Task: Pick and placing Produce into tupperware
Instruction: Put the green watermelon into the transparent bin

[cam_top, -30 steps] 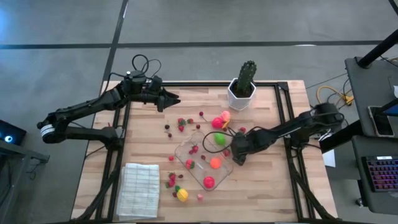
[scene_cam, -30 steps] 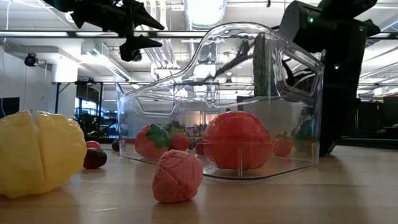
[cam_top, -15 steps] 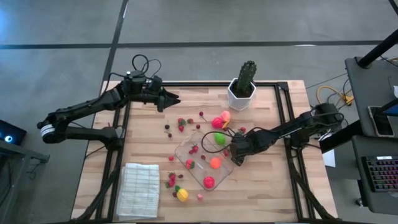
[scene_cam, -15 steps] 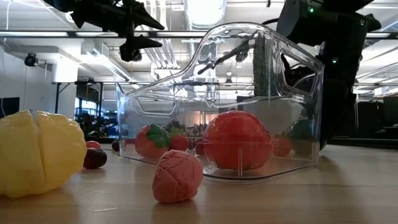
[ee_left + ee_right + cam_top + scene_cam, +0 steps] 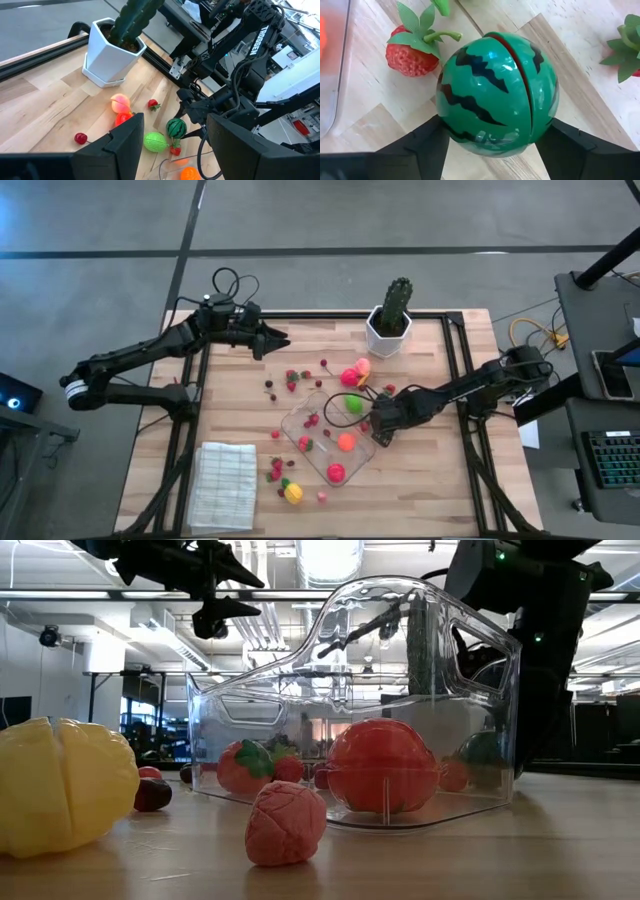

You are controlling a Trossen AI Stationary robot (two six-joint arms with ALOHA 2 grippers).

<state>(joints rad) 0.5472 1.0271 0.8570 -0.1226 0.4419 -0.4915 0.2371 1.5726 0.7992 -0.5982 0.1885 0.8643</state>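
The clear tupperware (image 5: pixel 322 442) lies in the middle of the table and holds red and orange produce (image 5: pixel 336 472). More produce lies scattered at its far side (image 5: pixel 295 378) and near its near end (image 5: pixel 292 493). At the tupperware's right far corner my right gripper (image 5: pixel 379 423) points down, shut on the green striped melon ball (image 5: pixel 492 90). A strawberry (image 5: pixel 407 55) lies beside the ball. My left gripper (image 5: pixel 275 340) hangs open above the table's far left part, holding nothing. My right gripper pinches the melon ball between its two fingers, one on each opposite side (image 5: pixel 445 135) of the ball's round body. The fingers (image 5: pixel 420 147) come steeply from above. The ball's split seam faces up between them, and the ball appears to rest on the table.
A cactus in a white pot (image 5: pixel 391 320) stands at the far edge, right of middle. A white ribbed cloth (image 5: pixel 223 483) lies at the near left. A yellow piece (image 5: pixel 60 785) and a pink piece (image 5: pixel 285 823) lie near the tupperware's near end.
My right gripper's fingers have come together on the melon ball, which stays where it was beside the tupperware.
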